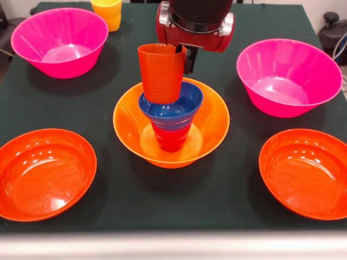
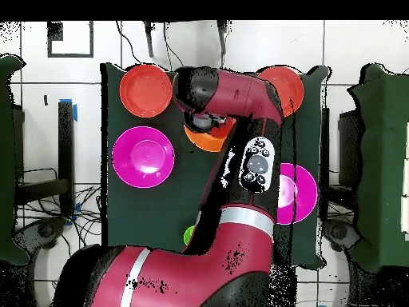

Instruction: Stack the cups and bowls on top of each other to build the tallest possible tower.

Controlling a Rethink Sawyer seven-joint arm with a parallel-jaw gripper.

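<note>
Red-orange bowls (image 1: 46,173) front the dark green table (image 1: 173,211); gripper (image 1: 183,57) closed on the orange cup.

Large pink bowls: two, one (image 1: 59,41) at the front view's upper left, one (image 1: 288,76) at its right
Large orange bowl (image 1: 171,123): one, mid-table
Shallow red-orange bowls: two, one (image 1: 46,173) at lower left, one (image 1: 304,173) at lower right
Small blue bowl (image 1: 171,108): one
Red cup (image 1: 171,138): one
Orange cup (image 1: 161,72): one
Yellow cup (image 1: 107,13): one, at the top edge
Green cup (image 2: 189,235): possibly one, only a sliver beside the arm in the overhead view
</note>
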